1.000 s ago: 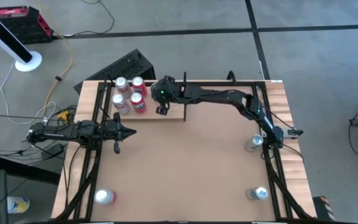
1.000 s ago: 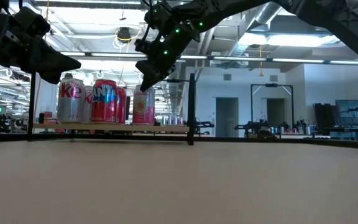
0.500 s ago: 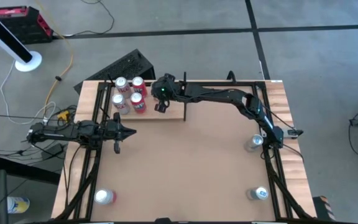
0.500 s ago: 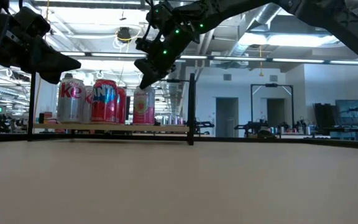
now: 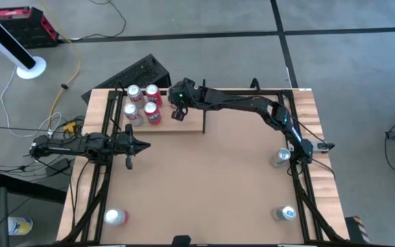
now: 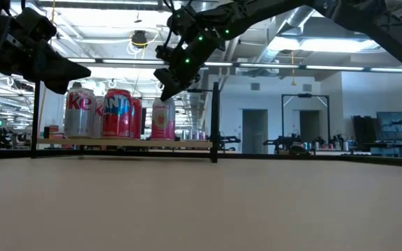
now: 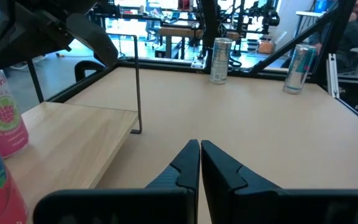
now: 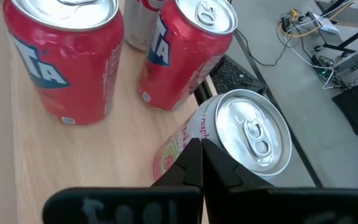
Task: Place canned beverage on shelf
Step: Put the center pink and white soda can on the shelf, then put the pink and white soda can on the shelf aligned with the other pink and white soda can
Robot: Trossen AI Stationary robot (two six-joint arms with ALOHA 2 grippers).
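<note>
Cans (image 5: 142, 104), five of them, stand on the pale shelf (image 5: 190, 122) at the table's eleven o'clock. Right gripper (image 5: 179, 114) hovers at their three o'clock (fingers together, empty); left gripper (image 5: 142, 144), also closed, waits at six o'clock of them

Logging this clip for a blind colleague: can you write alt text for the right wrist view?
The shut right gripper hovers just above a pink raspberry can standing on the pale wood shelf, not gripping it. Two red cans stand upright beyond it.
</note>
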